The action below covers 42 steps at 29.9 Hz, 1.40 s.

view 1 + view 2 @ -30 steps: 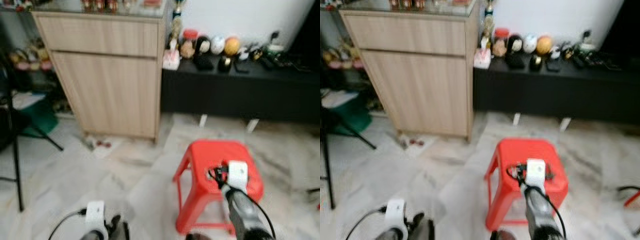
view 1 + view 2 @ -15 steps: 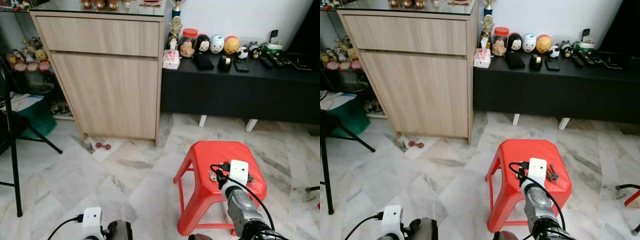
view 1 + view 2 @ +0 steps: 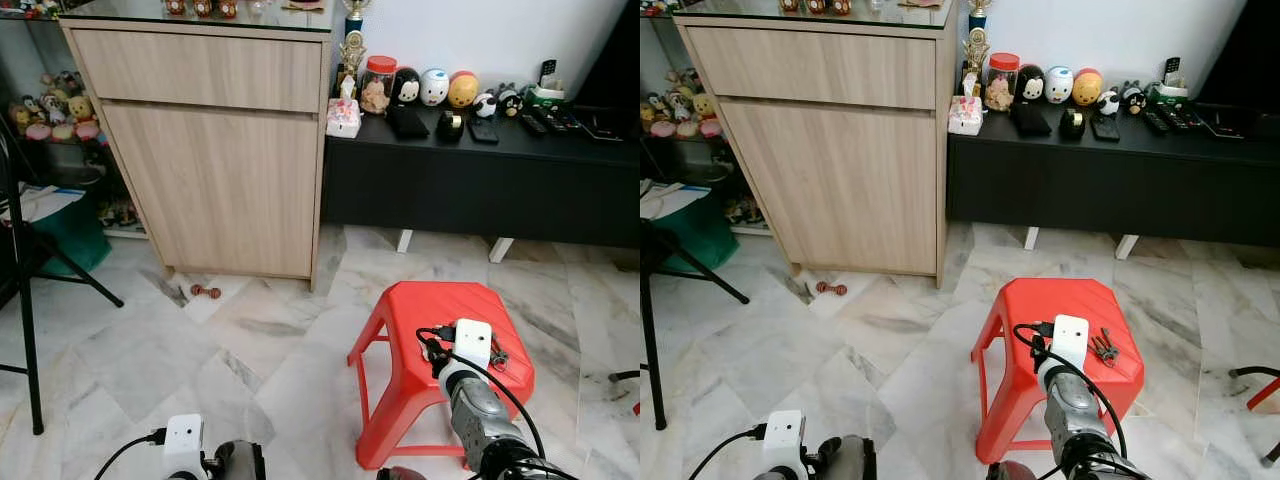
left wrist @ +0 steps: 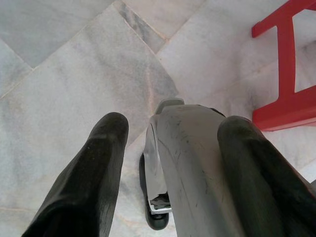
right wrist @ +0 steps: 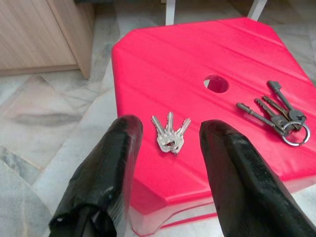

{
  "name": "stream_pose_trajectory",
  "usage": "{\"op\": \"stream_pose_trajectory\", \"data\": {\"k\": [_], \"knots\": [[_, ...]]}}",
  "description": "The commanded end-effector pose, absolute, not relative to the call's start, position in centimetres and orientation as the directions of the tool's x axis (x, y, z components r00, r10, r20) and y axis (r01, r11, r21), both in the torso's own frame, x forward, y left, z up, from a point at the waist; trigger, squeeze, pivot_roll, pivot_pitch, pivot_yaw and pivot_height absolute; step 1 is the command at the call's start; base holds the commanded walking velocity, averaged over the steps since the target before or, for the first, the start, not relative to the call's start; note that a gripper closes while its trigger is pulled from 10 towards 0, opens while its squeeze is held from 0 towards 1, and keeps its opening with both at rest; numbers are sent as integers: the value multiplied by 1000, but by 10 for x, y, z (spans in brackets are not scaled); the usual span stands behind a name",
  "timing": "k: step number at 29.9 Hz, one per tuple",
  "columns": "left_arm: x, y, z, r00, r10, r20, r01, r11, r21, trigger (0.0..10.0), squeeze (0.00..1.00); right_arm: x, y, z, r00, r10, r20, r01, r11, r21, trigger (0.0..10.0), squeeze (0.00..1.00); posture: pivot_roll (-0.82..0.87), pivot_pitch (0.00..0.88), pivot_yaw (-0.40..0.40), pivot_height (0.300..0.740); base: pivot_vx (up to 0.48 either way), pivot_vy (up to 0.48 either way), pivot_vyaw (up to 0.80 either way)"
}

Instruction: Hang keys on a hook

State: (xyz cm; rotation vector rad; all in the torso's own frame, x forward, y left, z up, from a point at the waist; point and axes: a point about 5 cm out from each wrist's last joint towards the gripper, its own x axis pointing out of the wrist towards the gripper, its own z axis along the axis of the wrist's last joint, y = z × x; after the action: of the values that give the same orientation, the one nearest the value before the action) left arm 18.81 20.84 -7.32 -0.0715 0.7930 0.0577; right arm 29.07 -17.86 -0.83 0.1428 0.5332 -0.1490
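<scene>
A red plastic stool (image 3: pixel 420 310) stands on the marble floor in front of me. On its seat lie a small bunch of silver keys (image 5: pixel 170 134) and a larger bunch of dark keys (image 5: pixel 276 114) on a ring, also seen as the dark keys (image 3: pixel 1102 347). My right gripper (image 5: pixel 172 127) hovers open just above the near edge of the seat, and the silver keys lie between its fingers (image 5: pixel 106 173) without touching them. My left gripper (image 4: pixel 170 126) hangs open low over the floor, holding nothing.
A wooden cabinet (image 3: pixel 215 150) stands at the back left. Beside it is a low black bench (image 3: pixel 480 180) with figurines and remotes. A black tripod leg (image 3: pixel 25 300) and a green bag (image 3: pixel 60 225) are at the left. A small red item (image 3: pixel 205 292) lies by the cabinet.
The picture was blurred a second ago and is sharp now. My right wrist has edged slightly left over the stool. The left arm has not moved.
</scene>
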Motion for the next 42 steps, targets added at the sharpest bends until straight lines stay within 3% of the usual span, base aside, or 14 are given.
{"op": "stream_pose_trajectory", "data": {"k": [1, 23, 42], "knots": [[163, 198, -88, 620, -12, -785, -58, 996, -61, 10000, 0, 292, -181, -7, 856, -111, -506, 179, 980, 87, 10000, 0, 50, 33, -99, 582, 0, 0, 0], [165, 200, -87, 627, -6, -779, -65, 996, -61, 10000, 0, 296, -184, -1, 872, -143, -467, 211, 973, 96, 10000, 0, 54, 31, -96, 572, 0, 0, 0], [167, 200, -86, 633, -8, -774, -65, 996, -63, 10000, 0, 297, -179, -1, 876, -120, -467, 190, 976, 105, 10000, 0, 54, 31, -97, 572, 235, 0, 0]]}}
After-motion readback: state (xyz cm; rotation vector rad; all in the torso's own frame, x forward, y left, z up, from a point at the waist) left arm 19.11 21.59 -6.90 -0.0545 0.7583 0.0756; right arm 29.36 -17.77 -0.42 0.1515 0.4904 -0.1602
